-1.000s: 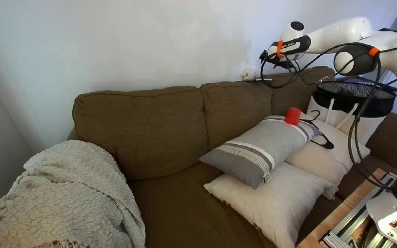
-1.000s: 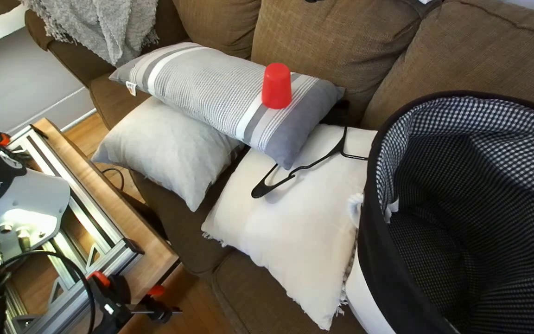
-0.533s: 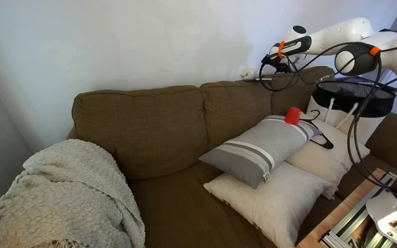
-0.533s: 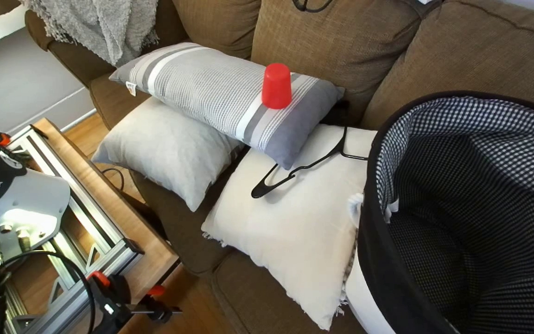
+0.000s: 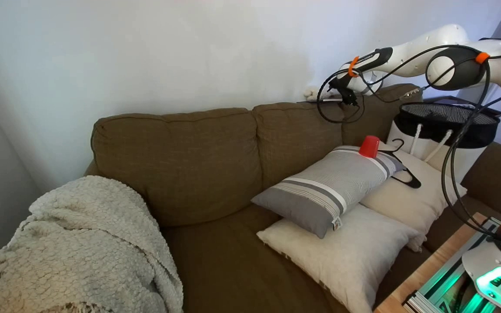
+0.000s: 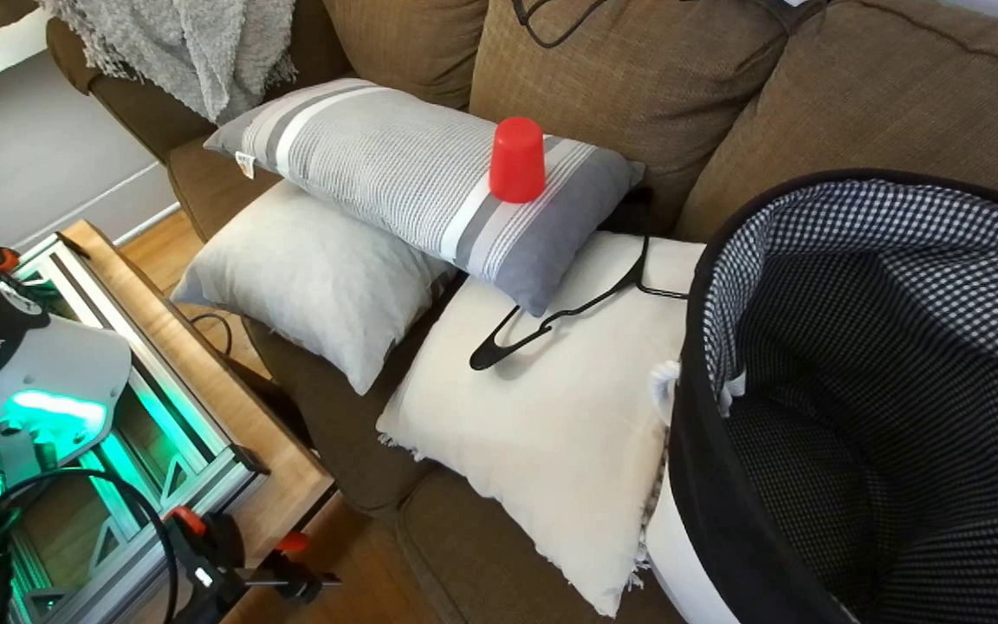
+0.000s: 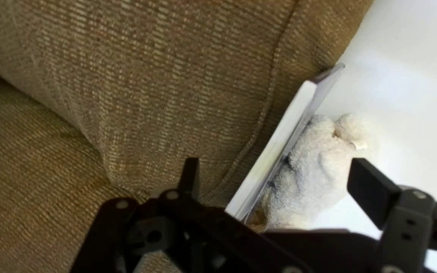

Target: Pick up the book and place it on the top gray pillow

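The book (image 7: 272, 148) lies on top of the sofa back against the wall. It is seen nearly edge-on, with a white edge; its cover hardly shows. Its edge also shows in an exterior view (image 5: 331, 100). My gripper (image 7: 275, 175) is open, with the book's edge crossing the view between its fingers; whether it touches is unclear. In an exterior view the gripper (image 5: 349, 97) is at the sofa back's top, beside the book. The top gray pillow (image 5: 324, 180), striped, lies on cream pillows, and also shows in an exterior view (image 6: 395, 147).
A white plush toy (image 7: 313, 170) sits right behind the book. An upturned red cup (image 6: 517, 160) stands on the gray pillow. A black hanger (image 6: 586, 303) lies on a cream pillow (image 6: 534, 416) beside a large basket (image 6: 698, 364). A loose cable (image 5: 320, 104) hangs round the gripper.
My gripper has moved down toward the sofa back's top and the book, and the cable loop hangs lower. The robot base light has turned from white to green. Pillows and cup have not moved.
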Robot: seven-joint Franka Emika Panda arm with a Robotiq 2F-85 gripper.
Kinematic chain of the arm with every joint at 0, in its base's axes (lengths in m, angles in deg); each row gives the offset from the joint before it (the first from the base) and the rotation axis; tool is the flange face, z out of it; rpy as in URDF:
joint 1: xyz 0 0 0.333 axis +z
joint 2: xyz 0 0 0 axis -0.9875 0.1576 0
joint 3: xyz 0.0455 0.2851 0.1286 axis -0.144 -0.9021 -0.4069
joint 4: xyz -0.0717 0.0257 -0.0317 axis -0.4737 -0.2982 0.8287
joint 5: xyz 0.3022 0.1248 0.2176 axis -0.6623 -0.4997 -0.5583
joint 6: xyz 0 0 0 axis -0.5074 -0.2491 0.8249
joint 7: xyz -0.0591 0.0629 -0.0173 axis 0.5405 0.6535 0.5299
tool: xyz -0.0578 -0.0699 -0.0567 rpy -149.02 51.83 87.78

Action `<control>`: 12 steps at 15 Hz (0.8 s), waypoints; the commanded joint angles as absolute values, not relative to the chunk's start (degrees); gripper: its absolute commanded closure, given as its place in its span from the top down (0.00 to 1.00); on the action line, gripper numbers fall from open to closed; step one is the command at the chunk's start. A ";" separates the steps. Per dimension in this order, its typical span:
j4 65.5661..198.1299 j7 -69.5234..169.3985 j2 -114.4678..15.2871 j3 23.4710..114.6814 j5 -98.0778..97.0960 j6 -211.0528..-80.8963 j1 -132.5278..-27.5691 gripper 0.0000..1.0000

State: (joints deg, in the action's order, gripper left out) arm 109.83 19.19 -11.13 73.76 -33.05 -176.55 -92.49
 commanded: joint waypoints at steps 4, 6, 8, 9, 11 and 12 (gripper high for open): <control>109.67 18.57 -10.90 72.50 -31.47 -177.48 -93.17 1.00; 105.96 19.03 -8.93 70.21 -32.28 -176.40 -94.48 1.00; 103.71 16.99 -7.34 70.16 -32.56 -175.26 -94.52 1.00; 102.02 16.02 -6.11 69.57 -33.17 -175.57 -95.11 1.00; 99.04 12.60 -3.90 69.71 -33.82 -175.92 -95.65 1.00; 98.02 10.52 -3.02 70.24 -33.73 -175.65 -95.78 1.00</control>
State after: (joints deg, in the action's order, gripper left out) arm 104.34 15.15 -7.61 70.65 -33.16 -176.82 -93.93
